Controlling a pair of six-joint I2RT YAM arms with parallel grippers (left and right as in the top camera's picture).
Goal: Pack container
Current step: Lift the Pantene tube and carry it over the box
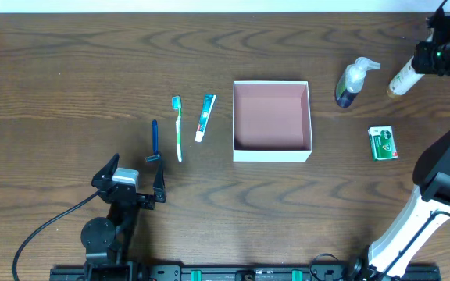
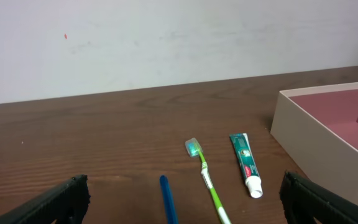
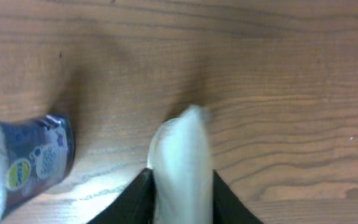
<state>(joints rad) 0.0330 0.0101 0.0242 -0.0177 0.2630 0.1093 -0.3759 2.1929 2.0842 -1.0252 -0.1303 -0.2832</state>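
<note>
The container [image 1: 272, 153], a square white box with a pink inside, stands open and empty mid-table; its corner shows in the left wrist view [image 2: 309, 140]. My right gripper [image 1: 428, 58] is at the far right back, shut on a cream tube [image 1: 403, 80]. In the right wrist view the tube [image 3: 182, 155] sits between the fingers [image 3: 181, 186], close to the table. My left gripper [image 1: 135, 183] is open and empty, near the front left. Its fingers [image 2: 185, 208] frame a blue razor [image 2: 168, 199].
Left of the container lie a green toothbrush [image 1: 179, 129], a toothpaste tube [image 1: 205, 117] and the blue razor [image 1: 155, 140]. Right of it stand a dark pump bottle [image 1: 351, 82], also in the right wrist view [image 3: 23, 165], and a green packet [image 1: 382, 144].
</note>
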